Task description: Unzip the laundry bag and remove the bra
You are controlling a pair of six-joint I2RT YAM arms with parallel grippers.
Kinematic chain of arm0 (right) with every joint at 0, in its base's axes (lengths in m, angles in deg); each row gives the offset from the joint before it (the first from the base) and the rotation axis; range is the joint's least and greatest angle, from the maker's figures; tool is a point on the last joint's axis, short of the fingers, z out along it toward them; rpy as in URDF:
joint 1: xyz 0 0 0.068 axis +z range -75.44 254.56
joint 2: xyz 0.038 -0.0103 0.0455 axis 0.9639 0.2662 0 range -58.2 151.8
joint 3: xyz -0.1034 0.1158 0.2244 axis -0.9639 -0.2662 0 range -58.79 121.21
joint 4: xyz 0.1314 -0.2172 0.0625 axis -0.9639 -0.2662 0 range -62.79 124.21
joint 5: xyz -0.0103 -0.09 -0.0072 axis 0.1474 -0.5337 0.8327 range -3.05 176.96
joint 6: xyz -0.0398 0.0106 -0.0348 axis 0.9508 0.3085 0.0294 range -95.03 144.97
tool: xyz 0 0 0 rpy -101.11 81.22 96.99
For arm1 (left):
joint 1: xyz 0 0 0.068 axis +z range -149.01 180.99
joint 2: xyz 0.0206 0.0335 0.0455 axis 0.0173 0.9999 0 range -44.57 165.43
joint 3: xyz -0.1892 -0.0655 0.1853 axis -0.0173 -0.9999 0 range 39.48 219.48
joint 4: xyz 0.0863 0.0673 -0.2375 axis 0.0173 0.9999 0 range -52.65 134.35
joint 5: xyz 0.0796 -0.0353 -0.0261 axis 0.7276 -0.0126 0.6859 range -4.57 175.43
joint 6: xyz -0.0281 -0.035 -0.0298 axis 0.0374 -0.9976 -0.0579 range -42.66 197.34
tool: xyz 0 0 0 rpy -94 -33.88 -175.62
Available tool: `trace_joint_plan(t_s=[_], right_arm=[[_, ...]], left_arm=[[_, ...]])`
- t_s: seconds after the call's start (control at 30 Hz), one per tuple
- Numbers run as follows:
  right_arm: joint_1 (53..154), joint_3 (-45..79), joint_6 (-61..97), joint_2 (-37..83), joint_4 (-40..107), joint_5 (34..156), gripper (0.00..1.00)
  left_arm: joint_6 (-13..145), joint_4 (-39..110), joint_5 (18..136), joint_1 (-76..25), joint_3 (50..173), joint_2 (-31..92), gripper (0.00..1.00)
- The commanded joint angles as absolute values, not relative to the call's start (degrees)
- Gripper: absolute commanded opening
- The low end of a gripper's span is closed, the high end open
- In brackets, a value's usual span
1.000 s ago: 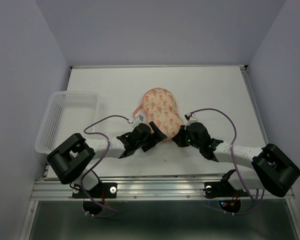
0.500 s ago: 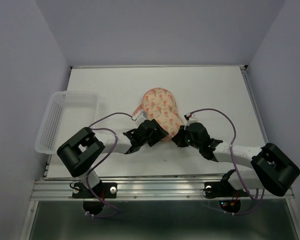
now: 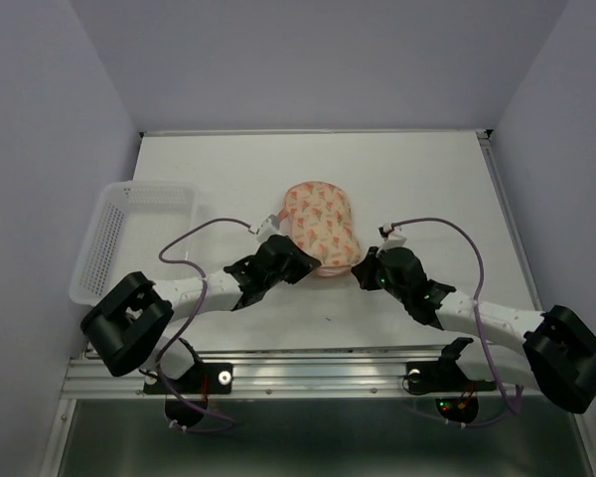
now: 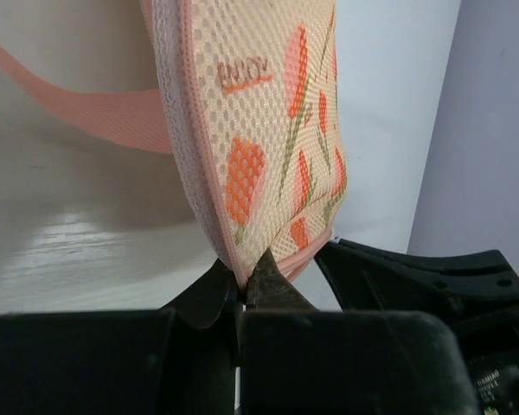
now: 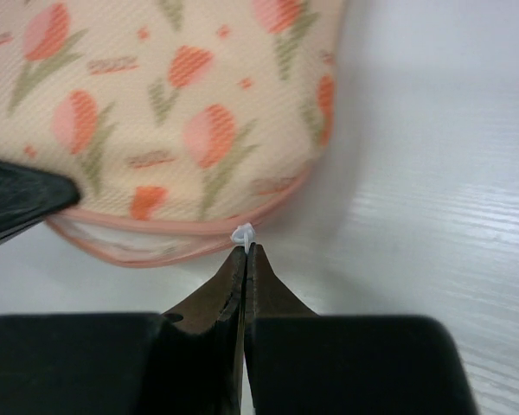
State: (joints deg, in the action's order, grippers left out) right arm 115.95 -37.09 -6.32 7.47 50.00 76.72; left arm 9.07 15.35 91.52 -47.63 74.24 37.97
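Observation:
The laundry bag (image 3: 320, 221), peach-pink with orange tulip print, lies mid-table; its near end is pinched up. My left gripper (image 3: 303, 266) is shut on the bag's pink rim at its near left edge, and in the left wrist view the tips (image 4: 242, 281) clamp the seam of the mesh side (image 4: 259, 130). My right gripper (image 3: 359, 273) is shut on the small white zipper pull (image 5: 243, 233) at the bag's near right rim (image 5: 182, 112), its tips (image 5: 245, 251) closed tight. The bra is hidden.
A white plastic mesh basket (image 3: 109, 238) stands at the table's left edge. The bag's pink loop (image 4: 86, 117) trails to the left. The left finger (image 5: 17, 203) shows at the left of the right wrist view. Cables arc over both arms.
My left gripper has closed from wide open onto the bag's near rim after sliding in. The bag's near end has bunched up. The right gripper has kept its hold.

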Motion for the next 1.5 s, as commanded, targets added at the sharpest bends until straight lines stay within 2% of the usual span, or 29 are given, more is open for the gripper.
trace_joint_plan(t_s=[0.0, 0.27, 0.43, 0.57, 0.6, 0.67, 0.7, 0.73, 0.8, 1.0, 1.17, 1.47], right_arm=[[112.89, -38.56, -6.23, 4.56, 48.18, 68.24, 0.01], [105.41, -40.5, -7.91, 1.66, 46.16, 71.92, 0.01], [104.8, -39.28, -6.06, 1.83, 46.07, 73.24, 0.01], [104.8, -38.66, -3.08, 2.62, 46.86, 78.77, 0.01], [104.8, -38.83, -2.64, 2.88, 47.12, 81.48, 0.01], [104.8, -38.92, -2.11, 3.76, 47.65, 84.13, 0.01], [104.8, -39.27, -2.02, 4.2, 48.0, 86.4, 0.01], [104.8, -39.53, -2.45, 4.81, 48.7, 86.78, 0.01], [104.8, -40.41, -3.07, 5.17, 49.84, 89.23, 0.01], [107.86, -40.77, -5.27, 7.53, 53.54, 90.56, 0.01], [111.12, -38.4, -6.41, 10.18, 55.03, 90.03, 0.01], [118.07, -34.44, -7.03, 14.92, 56.0, 87.4, 0.01]], left_arm=[[15.28, 21.7, 92.56, -44.19, 69.64, 29.55, 0.0], [25.65, 24.16, 78.68, -39.7, 65.85, 24.6, 0.0], [28.12, 25.84, 78.13, -38.57, 63.48, 23.81, 0.0], [28.83, 23.38, 77.96, -36.54, 63.91, 26.44, 0.0], [28.91, 22.42, 78.05, -36.19, 64.43, 27.58, 0.05], [28.92, 22.15, 78.4, -36.1, 67.24, 30.74, 0.24], [28.65, 21.8, 78.23, -36.1, 68.82, 31.54, 0.53], [27.43, 21.19, 77.36, -36.1, 69.36, 32.07, 0.71], [25.76, 20.04, 77.69, -36.71, 70.06, 31.29, 0.99], [19.35, 19.78, 82.09, -41.19, 71.38, 29.17, 0.99], [14.68, 16.79, 83.32, -45.76, 71.73, 33.38, 0.99], [12.3, 14.24, 84.29, -47.09, 74.02, 40.24, 0.99]])
